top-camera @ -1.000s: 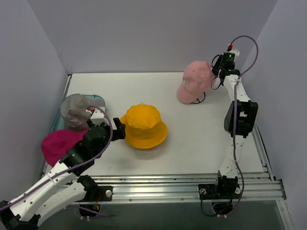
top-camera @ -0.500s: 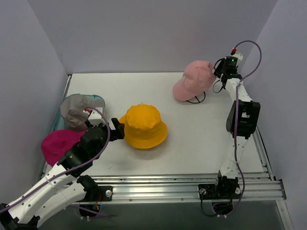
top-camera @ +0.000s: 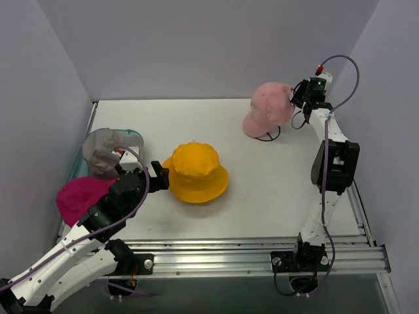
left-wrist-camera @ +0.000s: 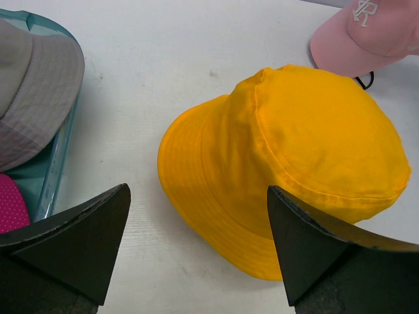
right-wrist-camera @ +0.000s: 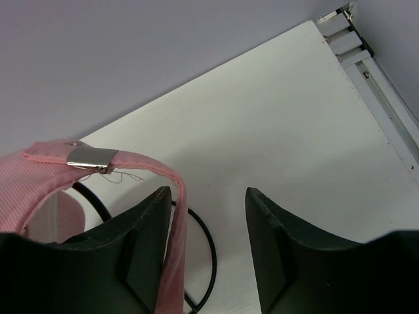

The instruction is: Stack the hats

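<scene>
The yellow bucket hat [top-camera: 195, 171] [left-wrist-camera: 288, 157] lies mid-table. My left gripper [top-camera: 160, 175] [left-wrist-camera: 196, 196] stands open at its left brim, one finger over the brim edge, holding nothing. The grey bucket hat [top-camera: 101, 152] [left-wrist-camera: 33, 98] and the magenta cap [top-camera: 78, 196] [left-wrist-camera: 10, 203] lie at the left. The light pink cap [top-camera: 268, 108] [left-wrist-camera: 366, 36] sits tilted at the back right. My right gripper [top-camera: 296, 98] [right-wrist-camera: 208, 193] is behind it, jaws apart, with the cap's back strap [right-wrist-camera: 173, 248] resting against the left finger's inner face.
A translucent teal tray [top-camera: 134, 135] [left-wrist-camera: 62, 150] holds the grey hat by the left wall. A black wire ring [top-camera: 270, 137] [right-wrist-camera: 206, 248] lies under the pink cap. A metal rail [top-camera: 357, 190] [right-wrist-camera: 373, 72] runs along the right edge; walls close in on three sides.
The right gripper's jaws have spread wider and its wrist has shifted slightly right. The pink cap has tipped and settled a little to the right. The left arm has hardly moved.
</scene>
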{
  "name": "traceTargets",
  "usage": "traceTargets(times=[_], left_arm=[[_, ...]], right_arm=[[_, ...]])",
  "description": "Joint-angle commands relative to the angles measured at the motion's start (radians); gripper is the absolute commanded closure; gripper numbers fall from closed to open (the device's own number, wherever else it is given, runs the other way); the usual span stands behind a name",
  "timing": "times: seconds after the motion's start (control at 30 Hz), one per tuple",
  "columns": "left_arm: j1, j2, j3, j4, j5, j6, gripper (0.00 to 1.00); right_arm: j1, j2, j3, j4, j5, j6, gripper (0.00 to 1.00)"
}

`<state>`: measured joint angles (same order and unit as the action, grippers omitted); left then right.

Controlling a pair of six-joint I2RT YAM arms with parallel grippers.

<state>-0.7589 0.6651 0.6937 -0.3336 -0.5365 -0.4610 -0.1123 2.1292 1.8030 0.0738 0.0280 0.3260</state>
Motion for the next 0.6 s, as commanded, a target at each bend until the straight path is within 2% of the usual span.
traceTargets(times=[0.0,0.57], left_arm=[[-0.005,-0.002,-0.003,0.021,-0.022,0.001,0.06],[-0.007,-0.001,-0.003,0.018,-0.031,0.004,0.06]], right_arm=[[-0.003,-0.095,-0.053,0.046,-0.071,0.015,0.55],[0.000,-0.196,-0.088,0.070,-0.079,0.031,0.47]])
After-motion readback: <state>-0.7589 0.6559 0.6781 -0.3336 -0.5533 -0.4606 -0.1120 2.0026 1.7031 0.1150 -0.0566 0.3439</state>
